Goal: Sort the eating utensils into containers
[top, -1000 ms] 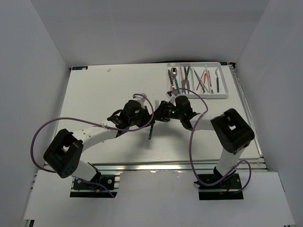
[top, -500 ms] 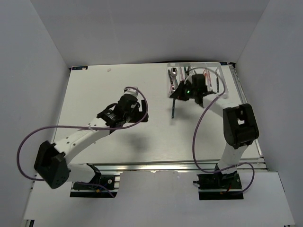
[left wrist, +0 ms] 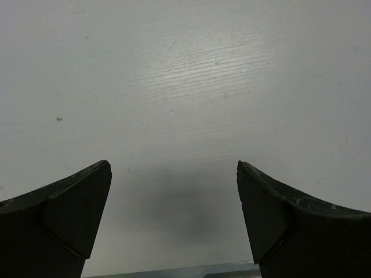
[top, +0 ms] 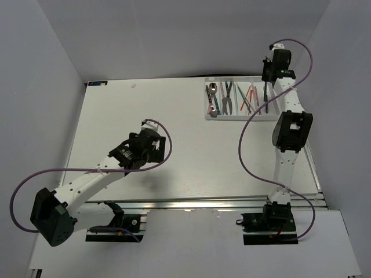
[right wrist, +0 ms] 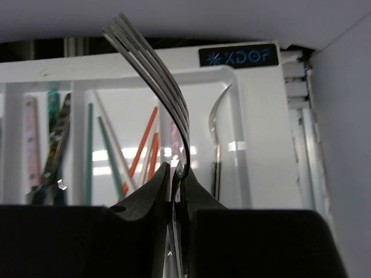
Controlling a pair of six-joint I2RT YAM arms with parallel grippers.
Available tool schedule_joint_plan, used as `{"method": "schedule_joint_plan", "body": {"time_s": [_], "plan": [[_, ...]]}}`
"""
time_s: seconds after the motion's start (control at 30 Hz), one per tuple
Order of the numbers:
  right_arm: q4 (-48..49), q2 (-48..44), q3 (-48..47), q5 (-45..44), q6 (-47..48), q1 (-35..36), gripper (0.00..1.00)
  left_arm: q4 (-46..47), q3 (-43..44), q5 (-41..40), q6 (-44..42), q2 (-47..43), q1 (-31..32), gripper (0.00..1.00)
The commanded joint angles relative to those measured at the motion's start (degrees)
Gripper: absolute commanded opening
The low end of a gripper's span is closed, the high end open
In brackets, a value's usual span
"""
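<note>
The right gripper (right wrist: 177,176) is clamped on the neck of a fork (right wrist: 156,75), jaws nearly together with the metal between them. It hangs above the white tray (top: 243,117), at the tray's 2 o'clock corner in the top view. The step in hand looks like setting this fork down in the tray's rightmost slot. To do that well, I would bring the wrist down until the handle is low inside the slot walls, turn the fork so its length runs along the slot rather than across the divider, and only then part the jaws. Dropped from height, a slim fork could bounce over a wall. A second fork (right wrist: 217,139) already lies in that slot at about 3 o'clock of the gripper, so the new one should go in beside it and not be pressed onto its tines.

The held fork is bright silver with four thin curved tines that sweep up toward 11 o'clock in the wrist view – its handle is hidden behind the fingers. Orange-red chopsticks (right wrist: 142,145) and teal handles (right wrist: 90,145) fill the slots at 9 to 10 o'clock.

The left gripper (left wrist: 174,174) stands wide open over the bare table (left wrist: 191,87), holding nothing, well apart from the tray at the table's 7 o'clock side
</note>
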State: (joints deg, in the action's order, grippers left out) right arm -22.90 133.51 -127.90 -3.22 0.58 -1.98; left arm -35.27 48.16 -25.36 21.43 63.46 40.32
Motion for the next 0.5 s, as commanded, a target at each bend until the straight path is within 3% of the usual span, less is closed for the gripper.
{"method": "schedule_joint_plan", "body": {"time_s": [0.0, 0.13, 0.33, 0.43, 0.47], "plan": [[-1.6, 5.3, -9.5, -3.6, 9.3, -0.6, 0.00, 0.6, 0.0, 1.2, -0.9, 2.0, 0.1, 0.98], [3.7, 5.2, -4.8, -2.4, 8.9, -1.0, 0.00, 0.6, 0.4, 2.2, -1.0, 5.4, 0.1, 0.98], [3.5, 5.8, -2.5, -0.1, 6.6, -2.4, 0.00, 0.3, 0.4, 1.6, -0.9, 6.3, 0.1, 0.97], [3.7, 4.4, -0.7, 0.0, 5.0, -3.1, 0.23, 0.6, 0.2, 2.0, -0.9, 5.3, 0.1, 0.98], [3.9, 3.2, 0.4, 0.2, 4.4, -3.2, 0.40, 0.6, 0.2, 2.1, -0.9, 5.2, 0.1, 0.98]]}}
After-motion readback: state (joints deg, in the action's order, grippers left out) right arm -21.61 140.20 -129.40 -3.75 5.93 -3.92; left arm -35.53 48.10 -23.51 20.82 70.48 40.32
